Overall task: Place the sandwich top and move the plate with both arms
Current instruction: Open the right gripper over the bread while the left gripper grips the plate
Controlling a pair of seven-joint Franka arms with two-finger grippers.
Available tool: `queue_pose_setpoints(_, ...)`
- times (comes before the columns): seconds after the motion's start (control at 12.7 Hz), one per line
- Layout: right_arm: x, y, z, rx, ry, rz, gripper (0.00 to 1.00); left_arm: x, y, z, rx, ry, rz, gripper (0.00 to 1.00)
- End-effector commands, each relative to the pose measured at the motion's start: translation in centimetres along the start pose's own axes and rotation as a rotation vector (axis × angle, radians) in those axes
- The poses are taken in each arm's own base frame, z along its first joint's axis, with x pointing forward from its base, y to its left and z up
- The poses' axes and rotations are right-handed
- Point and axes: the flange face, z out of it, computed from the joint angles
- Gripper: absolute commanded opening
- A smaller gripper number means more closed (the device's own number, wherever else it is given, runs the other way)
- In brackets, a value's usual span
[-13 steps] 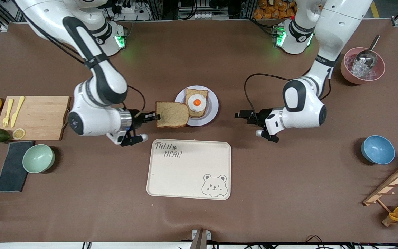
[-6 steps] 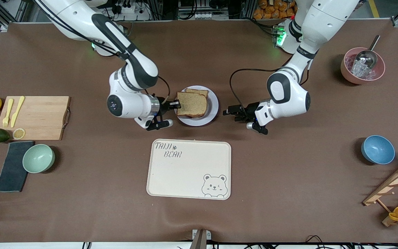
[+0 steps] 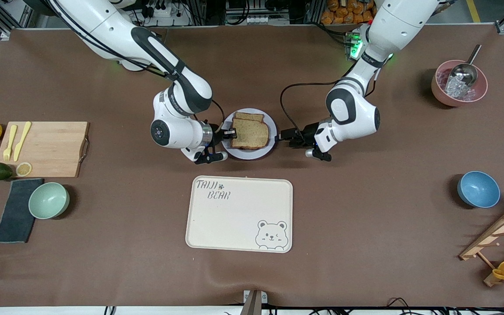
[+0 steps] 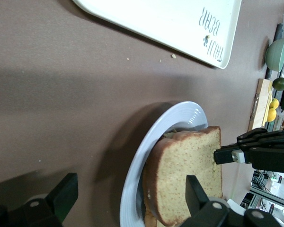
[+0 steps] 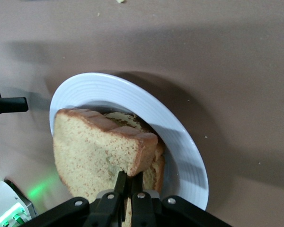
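Sandwich top flat, rounded side toward tray

Both arms were reaching in toward the middle of the table

The right gripper was clamped on the sandwich top, its fingers pinched tight on the crust edge. The left gripper sat low right beside the plate rim with its fingers spread wide, holding nothing.

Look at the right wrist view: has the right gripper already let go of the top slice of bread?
No. The right gripper is shut on the sandwich top, pinching its edge over the plate.
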Motion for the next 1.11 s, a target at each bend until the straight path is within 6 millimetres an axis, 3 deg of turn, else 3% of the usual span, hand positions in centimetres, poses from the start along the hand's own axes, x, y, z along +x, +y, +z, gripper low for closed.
queue_pose_setpoints(0.0,0.0,-0.3,-0.9,-0.001,0.005,0.092,0.69,0.0,-0.3,0.0,-0.013,0.025,-0.019,1.0)
queue_pose_setpoints(0.08,-0.2,-0.6,-1.3,-0.003,-0.001,0.091,1.0,-0.1,-0.4,0.2,-0.019,0.029,-0.034,1.0)
queue_pose_setpoints(0.39,-0.7,-0.1,-6.5,-0.01,-0.037,0.101,1.0,-0.7,-0.4,0.7,-0.018,0.021,-0.041,1.0)
queue_pose_setpoints(0.47,-0.5,0.7,-8.7,-0.008,-0.038,0.116,1.0,-1.0,-0.5,1.0,-0.016,0.014,-0.043,1.0)
queue_pose_setpoints(0.71,0.2,5.2,-16.3,-0.06,-0.021,0.153,1.0,-1.6,-0.7,1.9,-0.008,-0.003,-0.043,1.0)
queue_pose_setpoints(1.03,1.4,13.8,-24.3,-0.124,-0.024,0.264,1.0,-2.0,-0.8,2.3,-0.023,0.002,-0.059,1.0)
